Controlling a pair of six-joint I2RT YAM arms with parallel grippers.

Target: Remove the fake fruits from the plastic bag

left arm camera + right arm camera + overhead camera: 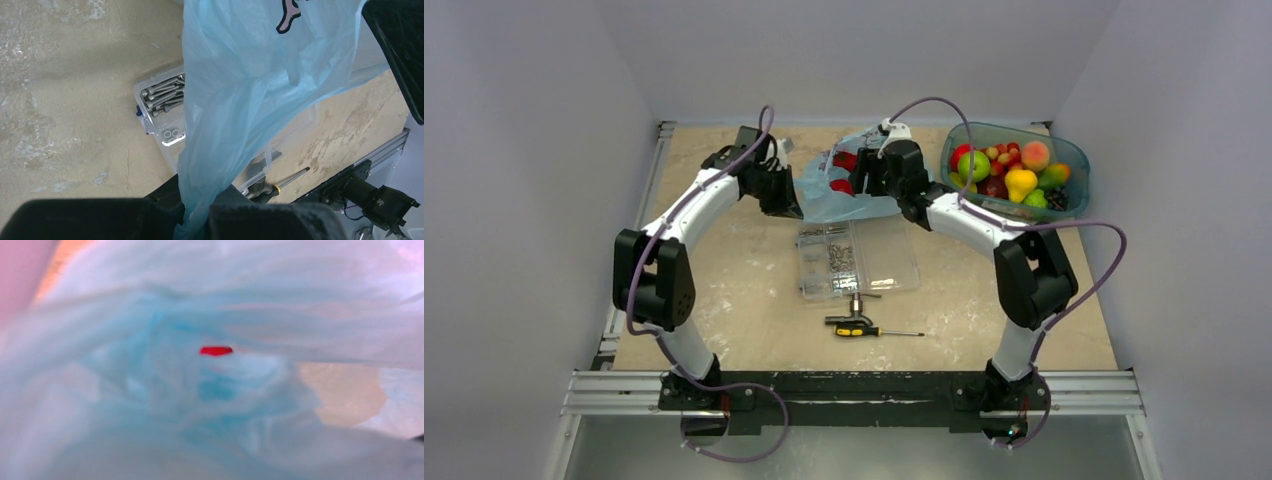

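Observation:
The light blue plastic bag (829, 200) lies at the back middle of the table. Two red fruits (845, 160) show through its open top. My left gripper (786, 203) is shut on the bag's left edge; the left wrist view shows the film (250, 75) pinched between the fingers (200, 212) and stretched upward. My right gripper (865, 172) reaches into the bag's mouth, its fingers showing above the film. The right wrist view is filled with blurred blue bag (150, 405), with one red sliver of fruit (216, 350) in the middle.
A teal tub (1070, 152) with several fruits stands at the back right. A clear compartment box of screws (857, 258) lies just in front of the bag, also in the left wrist view (160, 102). A screwdriver (869, 330) lies nearer me.

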